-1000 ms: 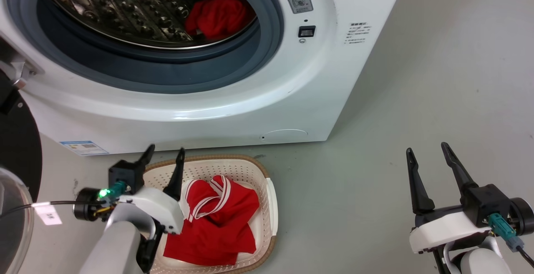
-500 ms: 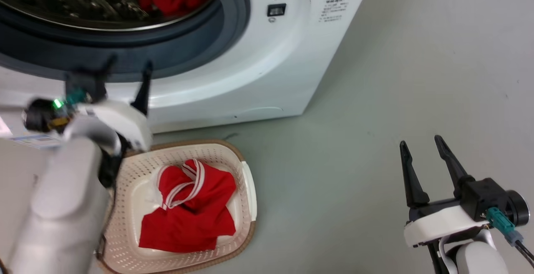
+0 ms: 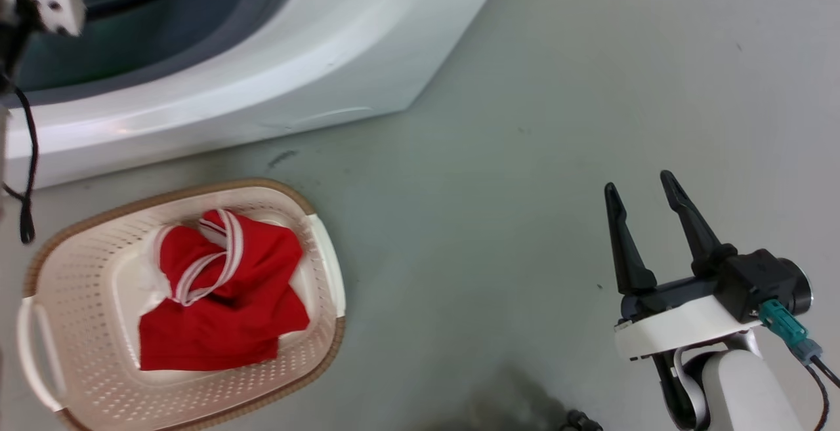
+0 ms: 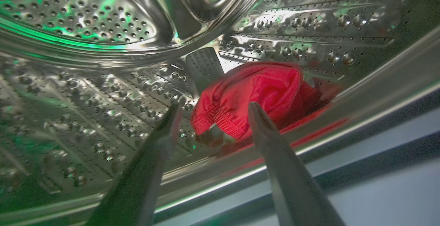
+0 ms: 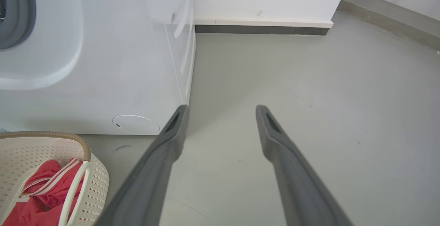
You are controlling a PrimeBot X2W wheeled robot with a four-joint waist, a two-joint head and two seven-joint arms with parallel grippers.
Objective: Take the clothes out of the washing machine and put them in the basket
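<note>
Dead centre of the left wrist view, the left gripper (image 4: 213, 110) points into the washing machine (image 3: 262, 90), fingers spread wide with nothing between them. Just past the tips, a touch right of the gap and higher in the frame, sits the red garment (image 4: 261, 92), bunched low on the perforated drum (image 4: 103, 92) close to the front lip. Its bulk runs from lower left to upper right, slanting across the line of the fingers. One tip overlaps it in the picture; whether it touches, I cannot tell. I'd judge a short push forward with a slight lean right would bring the cloth between the fingers.

Over in the head view, the right gripper (image 3: 638, 182) hangs at lower right, open and empty above the grey floor (image 3: 525, 155), well apart from the porthole, so the left arm is plainly nearer. Lower left, the basket (image 3: 321, 267) already holds the striped garment (image 3: 216, 313).
</note>
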